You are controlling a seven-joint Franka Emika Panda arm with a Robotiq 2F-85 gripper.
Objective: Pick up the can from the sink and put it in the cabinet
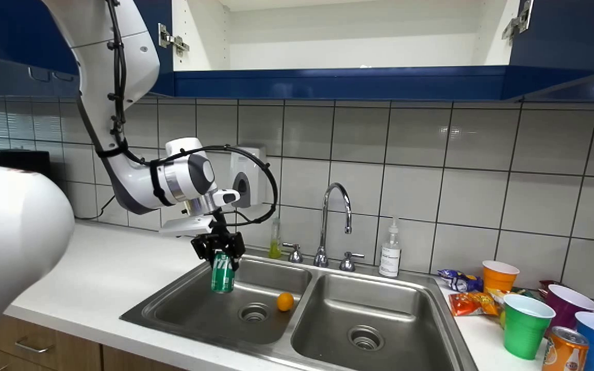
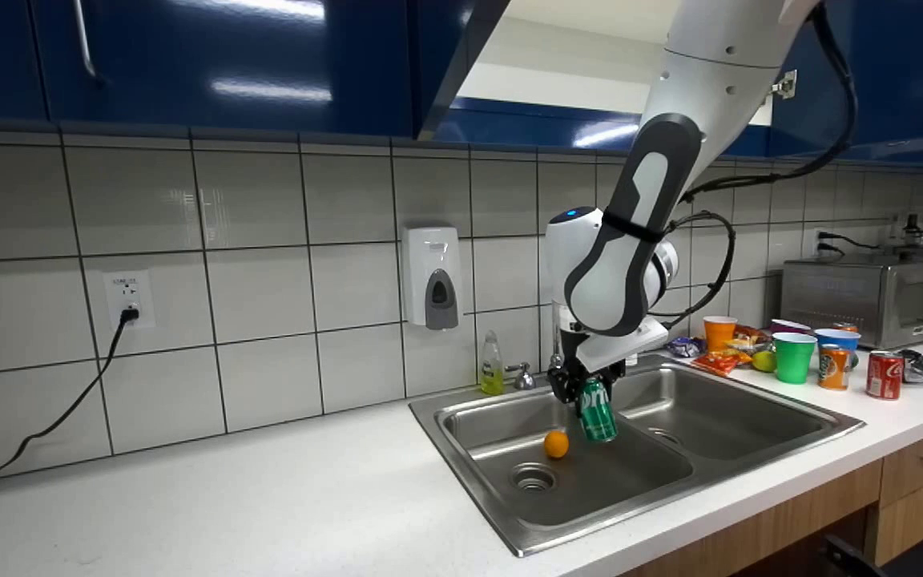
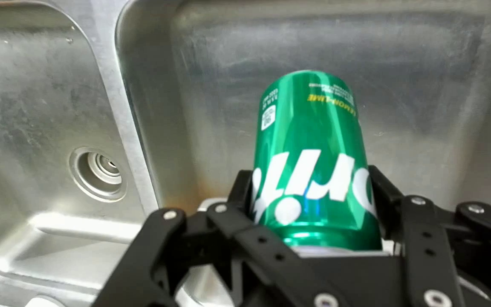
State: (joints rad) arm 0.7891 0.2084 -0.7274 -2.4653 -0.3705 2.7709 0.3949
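While fingers (image 3: 384, 187) clasp the can (image 3: 313, 136) over the sink (image 1: 328, 314), white counter (image 2: 229, 497) meets tiled wall (image 2: 257, 288).

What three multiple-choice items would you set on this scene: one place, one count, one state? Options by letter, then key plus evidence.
1. Where is the orange round object?
A) On the counter
B) In the sink, beside a drain
C) Inside a cup

2. How many basins does the sink have?
A) Two
B) One
C) Four

3. How does the gripper stand?
A) Wide open, holding nothing
B) Closed, holding nothing
C) Closed on the green can

Key:
1: B, both exterior views show it there.
2: A, the wrist view shows a divider with a basin on each side.
3: C, in the wrist view its jaws stand against both sides of the green can.
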